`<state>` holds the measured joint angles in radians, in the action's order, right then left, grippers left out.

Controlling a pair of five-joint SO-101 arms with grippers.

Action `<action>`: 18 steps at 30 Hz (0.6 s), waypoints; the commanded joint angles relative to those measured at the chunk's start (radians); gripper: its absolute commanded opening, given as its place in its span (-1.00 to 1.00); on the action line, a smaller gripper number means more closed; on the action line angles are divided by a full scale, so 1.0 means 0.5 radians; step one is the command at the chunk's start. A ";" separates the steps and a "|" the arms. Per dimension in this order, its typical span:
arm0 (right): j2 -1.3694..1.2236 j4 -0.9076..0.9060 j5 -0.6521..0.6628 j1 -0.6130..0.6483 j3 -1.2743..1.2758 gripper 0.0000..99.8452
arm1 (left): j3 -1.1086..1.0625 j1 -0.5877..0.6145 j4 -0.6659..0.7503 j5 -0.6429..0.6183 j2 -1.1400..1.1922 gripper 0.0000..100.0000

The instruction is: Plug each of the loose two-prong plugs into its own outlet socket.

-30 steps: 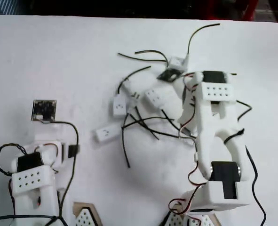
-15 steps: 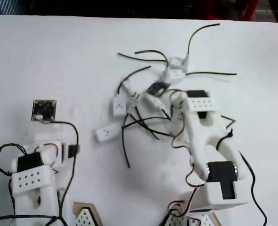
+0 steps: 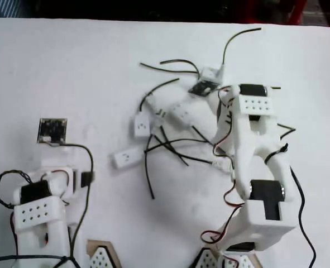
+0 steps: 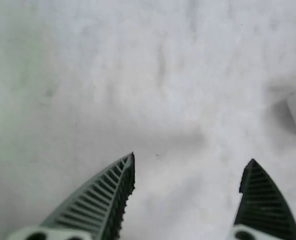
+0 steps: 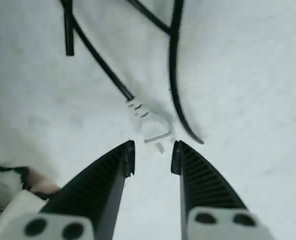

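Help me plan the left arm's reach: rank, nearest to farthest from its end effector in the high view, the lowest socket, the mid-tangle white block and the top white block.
From the left end effector:
1. Lowest socket, left of the cables.
2. Mid-tangle block, among the cables.
3. Top block, farthest, beside the right arm.

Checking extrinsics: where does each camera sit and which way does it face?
High view: fixed above the table, looking down on left arm, right arm, sockets, cables.
Left wrist view: on the left arm, facing bare table past the open left hand.
Right wrist view: on the right arm, facing a white plug past the open right hand.
Shared: cables, high and right wrist.
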<state>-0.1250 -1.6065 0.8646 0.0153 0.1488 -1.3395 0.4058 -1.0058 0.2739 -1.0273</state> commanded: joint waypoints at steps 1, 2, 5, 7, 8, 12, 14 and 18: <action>0.026 -0.103 0.135 0.060 0.046 -0.75 | 0.006 0.005 0.028 0.015 -0.038 -0.34; 0.023 -0.081 0.172 0.060 0.092 -0.74 | 0.006 0.005 0.028 0.015 -0.038 -0.34; 0.017 0.078 0.230 0.041 0.242 -0.65 | 0.006 0.005 0.028 0.015 -0.038 -0.34; 0.011 0.210 0.270 0.017 0.334 -0.60 | 0.006 0.005 0.028 0.015 -0.038 -0.34; 0.011 0.278 0.295 0.008 0.371 -0.59 | 0.006 0.005 0.028 0.015 -0.038 -0.34; 0.008 0.539 0.334 -0.017 0.503 -0.60 | 0.006 0.005 0.028 0.015 -0.038 -0.34; 0.008 0.646 0.334 -0.038 0.555 -0.60 | 0.006 0.005 0.028 0.015 -0.038 -0.34; 0.005 0.704 0.338 -0.075 0.623 -0.60 | 0.006 0.005 0.028 0.015 -0.038 -0.34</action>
<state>-0.1250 -1.2735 1.0211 0.0000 0.4588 -1.3395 0.4058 -1.0058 0.2739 -1.0273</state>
